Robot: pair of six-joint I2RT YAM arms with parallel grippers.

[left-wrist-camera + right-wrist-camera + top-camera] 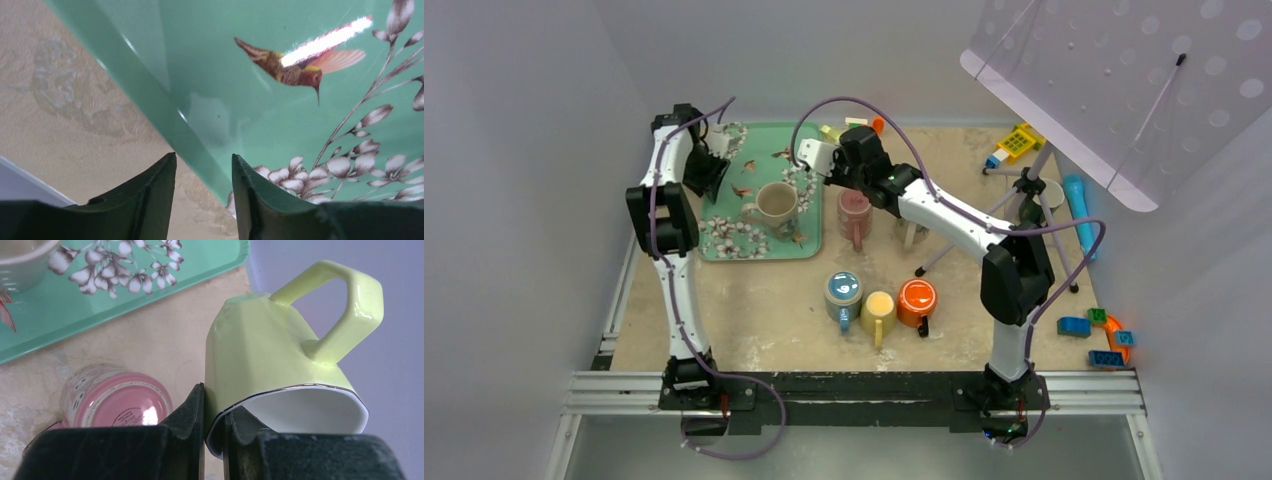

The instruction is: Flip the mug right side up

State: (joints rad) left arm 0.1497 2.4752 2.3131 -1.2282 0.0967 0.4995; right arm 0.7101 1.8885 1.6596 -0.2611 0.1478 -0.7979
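Mug (270,340) under task: pale lime glazed ceramic with a faceted body, an angular squared handle, a white interior and a thin silver line round the lip. It is at the far end of the scene, just right of the tray's far right corner, tilted with its mouth towards the wrist camera and its base pointing away. Whether it touches the table cannot be told. The right gripper (215,402) is closed down to a narrow gap on the mug's rim, with one dark finger outside the wall and one inside. The left gripper (203,157) stands partly open with the tray's rim between its jaws, over the left edge of the tray (145,95). The tray is glossy mint green with a raised rim, printed with a hummingbird and white blossom sprays. The table (150,340) is a mottled beige, matt and stained. A pink mug (120,400) stands base up near the lime one; the printing on its base is too blurred to read. A beige mug (776,205) stands upright on the tray.
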